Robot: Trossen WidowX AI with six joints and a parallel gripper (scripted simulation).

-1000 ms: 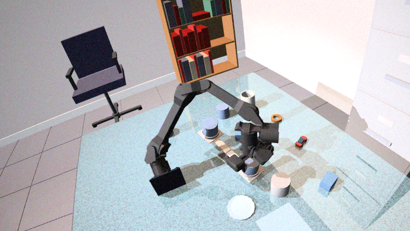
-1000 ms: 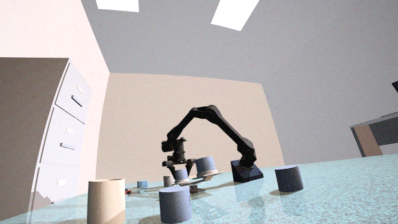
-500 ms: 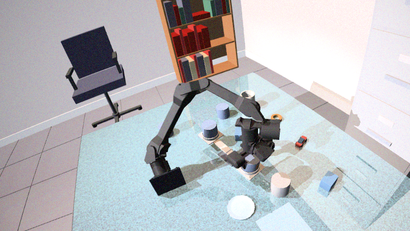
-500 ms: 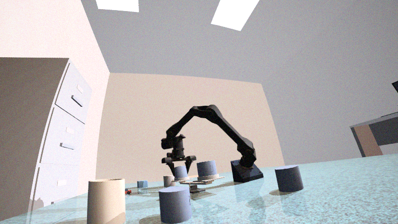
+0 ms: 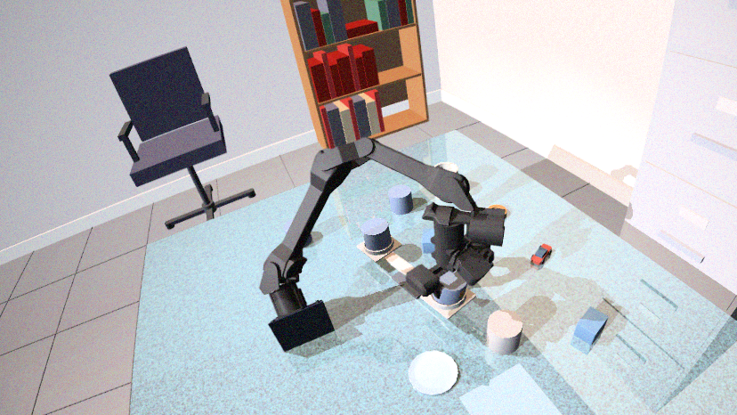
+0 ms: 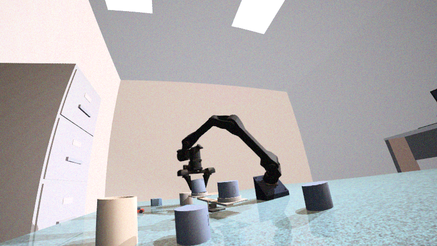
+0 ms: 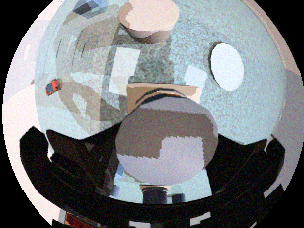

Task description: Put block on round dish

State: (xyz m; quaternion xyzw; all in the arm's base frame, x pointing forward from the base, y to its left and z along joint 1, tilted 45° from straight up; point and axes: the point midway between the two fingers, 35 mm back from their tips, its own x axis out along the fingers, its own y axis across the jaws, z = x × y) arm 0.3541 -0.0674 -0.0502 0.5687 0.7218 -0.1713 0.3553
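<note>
My gripper (image 5: 449,288) (image 6: 198,187) (image 7: 164,126) is shut on the blue-grey cup at the balance's near end. This held cup (image 5: 450,293) (image 6: 198,185) (image 7: 183,159) is upright, at or just above its pale ring; I cannot tell if there is a gap. The other blue-grey cup (image 5: 376,235) (image 6: 228,189) stands upright on the far end. The balance (image 5: 400,263) (image 6: 243,200) looks nearly level. The white round dish (image 5: 433,371) (image 7: 227,66) has nothing on it. The block is not visible.
A pinkish cylinder (image 5: 504,335) (image 6: 186,199) (image 7: 148,16) stands near the held cup and dish. A blue block (image 5: 589,329) (image 6: 156,201), a red toy car (image 5: 541,254) (image 7: 52,87) and an orange ring (image 5: 498,208) lie around. Blue cylinder (image 5: 400,199) (image 6: 192,225) and beige container (image 6: 116,223) stand beyond the far end.
</note>
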